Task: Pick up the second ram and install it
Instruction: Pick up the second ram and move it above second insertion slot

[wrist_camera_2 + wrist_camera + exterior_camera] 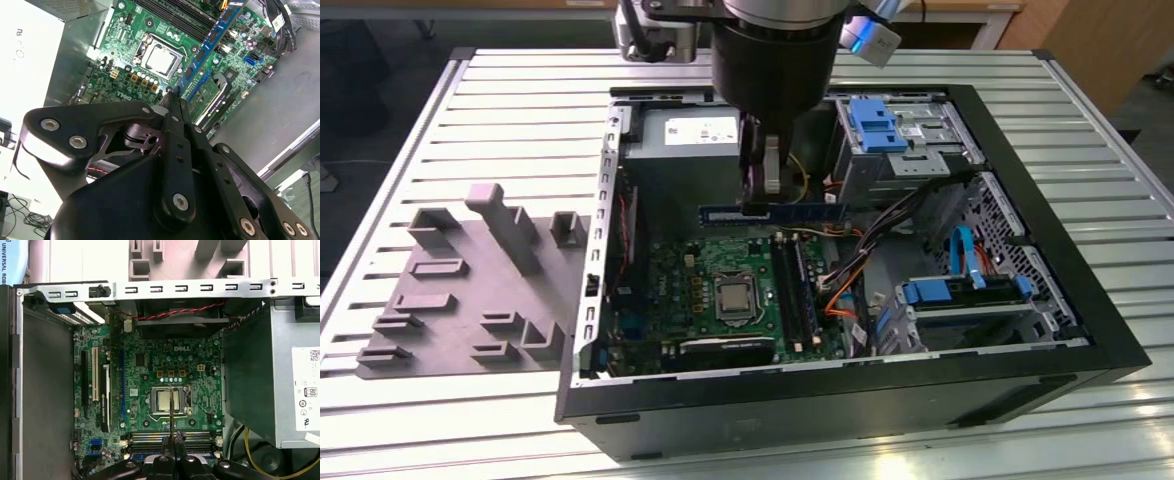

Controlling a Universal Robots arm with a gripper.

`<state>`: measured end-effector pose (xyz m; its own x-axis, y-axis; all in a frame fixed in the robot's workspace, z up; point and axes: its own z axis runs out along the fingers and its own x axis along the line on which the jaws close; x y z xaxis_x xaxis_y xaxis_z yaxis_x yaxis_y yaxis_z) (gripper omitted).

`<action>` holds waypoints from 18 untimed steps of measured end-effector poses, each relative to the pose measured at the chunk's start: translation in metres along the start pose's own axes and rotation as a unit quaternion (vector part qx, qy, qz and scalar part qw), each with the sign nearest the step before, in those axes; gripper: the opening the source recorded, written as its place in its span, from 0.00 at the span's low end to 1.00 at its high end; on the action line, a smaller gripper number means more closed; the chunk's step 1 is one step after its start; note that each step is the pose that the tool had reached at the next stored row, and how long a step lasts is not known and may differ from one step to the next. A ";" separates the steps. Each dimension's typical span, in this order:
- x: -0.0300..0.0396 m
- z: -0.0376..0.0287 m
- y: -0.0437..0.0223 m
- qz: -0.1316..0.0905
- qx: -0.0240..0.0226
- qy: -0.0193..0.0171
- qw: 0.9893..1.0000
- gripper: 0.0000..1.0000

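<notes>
My gripper (757, 205) hangs inside the open computer case (1067, 250), shut on the second ram (781, 212). That ram is a narrow dark-blue stick, held level above the green motherboard (680, 270). In the exterior view it lies crosswise over the far end of the black memory slots (787, 285). In the second wrist view the ram (210, 42) runs away from the fingertips of the gripper (172, 96) over the board. The first wrist view has the gripper (172, 440) right above the memory slots (150, 436), close to the processor socket (167, 401).
A grey power-supply box (680, 150) fills the case's far corner, right behind the gripper. Orange and black cables (854, 265) run beside the slots. Blue drive brackets (881, 125) stand at the exterior view's right. A grey moulded holder tray (467, 290) lies on the slatted table (480, 90).
</notes>
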<state>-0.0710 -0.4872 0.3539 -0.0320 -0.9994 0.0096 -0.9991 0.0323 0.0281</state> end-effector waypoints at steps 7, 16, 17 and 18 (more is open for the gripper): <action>0.0000 0.0044 0.0002 0.000 0.000 0.000 1.000 0.11; -0.0001 0.0084 0.0008 0.000 0.000 0.000 1.000 0.11; -0.0001 0.0089 0.0009 0.000 0.000 0.000 1.000 0.11; -0.0001 0.0094 0.0011 0.000 0.000 0.000 1.000 0.11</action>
<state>-0.0723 -0.4872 0.3446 -0.0321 -0.9994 0.0100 -0.9991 0.0324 0.0281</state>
